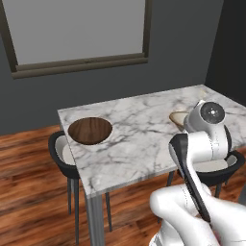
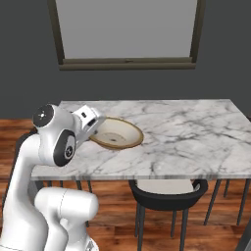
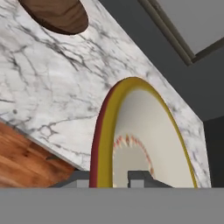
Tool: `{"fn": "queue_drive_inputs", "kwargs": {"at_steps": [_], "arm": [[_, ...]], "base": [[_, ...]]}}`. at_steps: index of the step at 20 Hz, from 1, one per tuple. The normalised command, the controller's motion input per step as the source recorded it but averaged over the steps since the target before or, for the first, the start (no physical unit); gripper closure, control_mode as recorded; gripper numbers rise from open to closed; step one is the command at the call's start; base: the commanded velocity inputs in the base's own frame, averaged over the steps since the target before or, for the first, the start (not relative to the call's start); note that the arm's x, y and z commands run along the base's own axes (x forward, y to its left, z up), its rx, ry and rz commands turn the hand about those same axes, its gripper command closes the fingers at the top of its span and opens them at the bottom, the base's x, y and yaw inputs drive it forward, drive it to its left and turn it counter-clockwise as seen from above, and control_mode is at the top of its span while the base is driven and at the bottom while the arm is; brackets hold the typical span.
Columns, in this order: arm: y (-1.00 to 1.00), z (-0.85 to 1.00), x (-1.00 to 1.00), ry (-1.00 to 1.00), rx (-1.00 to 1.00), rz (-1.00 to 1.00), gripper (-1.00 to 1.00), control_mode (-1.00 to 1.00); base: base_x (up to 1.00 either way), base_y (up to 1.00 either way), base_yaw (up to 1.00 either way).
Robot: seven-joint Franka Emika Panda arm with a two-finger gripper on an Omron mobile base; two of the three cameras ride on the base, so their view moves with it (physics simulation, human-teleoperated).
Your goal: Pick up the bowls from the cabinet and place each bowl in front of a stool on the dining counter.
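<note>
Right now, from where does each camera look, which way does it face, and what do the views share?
Left base view: behind the arm's left, looking forward and down at the counter, wood bowl and stool; arm at lower right.
Right base view: behind its right, same counter; arm at lower left, gripper shut on the cream bowl.
Hand view: on the hand, along the cream bowl's rim.
Shared: counter, cream bowl.
</note>
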Motion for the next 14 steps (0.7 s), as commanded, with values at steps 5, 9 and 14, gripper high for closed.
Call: {"fn": "queue_drive_inputs", "kwargs": {"at_steps": [5,9,14], "arm": [[-0.42,-0.52,0.45,0.0,-0.08,0.06,1.0,-1.0],[-0.39,-0.55,0.64,0.0,-0.1,0.0,1.0,-1.0],[-0.38,-0.27,0.62,0.04,-0.01,0.0,1.0,-1.0]], "base": [[0.0,0.0,0.0],[0.0,0.0,0.0],[0.0,0.0,0.0]]}}
